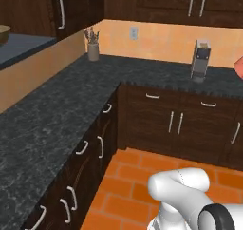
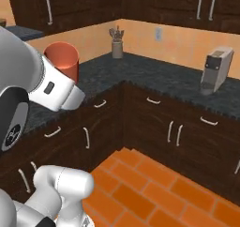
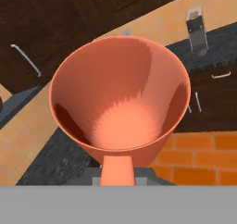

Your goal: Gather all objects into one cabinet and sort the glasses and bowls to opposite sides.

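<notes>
A red-orange mug [image 3: 120,98] with a handle takes up most of the hand view, its open mouth facing the camera. My gripper [image 2: 69,77] is shut on it, and the fingertips are hidden behind the mug. In the right base view the mug [image 2: 62,59] is held upright above the left run of the dark counter. Its edge [image 1: 239,67] shows at the right border of the left base view. A wide brown bowl [image 1: 4,33] rests on a raised dark surface at the far left.
An L-shaped dark stone counter [image 1: 57,115] runs along the left and back walls over closed drawers and doors. A utensil jar [image 2: 117,47] stands in the corner and a grey appliance [image 2: 215,70] on the back counter. Closed upper cabinets [image 1: 156,3] hang above. Orange tile floor [image 2: 154,188] lies in front.
</notes>
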You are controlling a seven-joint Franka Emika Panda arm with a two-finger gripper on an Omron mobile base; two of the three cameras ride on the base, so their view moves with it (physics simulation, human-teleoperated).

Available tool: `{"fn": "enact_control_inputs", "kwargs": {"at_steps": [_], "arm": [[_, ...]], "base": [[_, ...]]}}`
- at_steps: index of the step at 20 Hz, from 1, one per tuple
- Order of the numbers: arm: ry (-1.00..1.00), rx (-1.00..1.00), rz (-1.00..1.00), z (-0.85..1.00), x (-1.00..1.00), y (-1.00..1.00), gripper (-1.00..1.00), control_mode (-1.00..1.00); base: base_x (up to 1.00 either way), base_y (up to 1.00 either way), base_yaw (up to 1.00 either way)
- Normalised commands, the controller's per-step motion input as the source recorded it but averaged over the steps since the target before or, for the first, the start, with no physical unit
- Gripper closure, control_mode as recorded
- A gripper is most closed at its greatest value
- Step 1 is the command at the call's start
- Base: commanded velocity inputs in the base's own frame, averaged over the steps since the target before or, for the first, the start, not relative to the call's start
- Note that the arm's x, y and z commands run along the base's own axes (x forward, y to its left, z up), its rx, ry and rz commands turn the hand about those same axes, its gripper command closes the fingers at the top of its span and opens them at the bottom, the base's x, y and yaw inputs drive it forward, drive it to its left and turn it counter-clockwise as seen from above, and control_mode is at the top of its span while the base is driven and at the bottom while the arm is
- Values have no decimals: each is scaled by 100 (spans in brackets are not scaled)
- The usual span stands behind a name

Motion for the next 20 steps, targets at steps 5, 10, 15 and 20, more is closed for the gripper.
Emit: {"fn": "enact_control_inputs", "kwargs": {"at_steps": [5,10,15,20], "arm": [[0,0,0,0,0,0,100,100],[0,0,0,0,0,0,100,100],[0,0,0,0,0,0,100,100],[0,0,0,0,0,0,100,100]], "base": [[27,0,62],[66,2,62],[67,17,64],[36,26,67]]}}
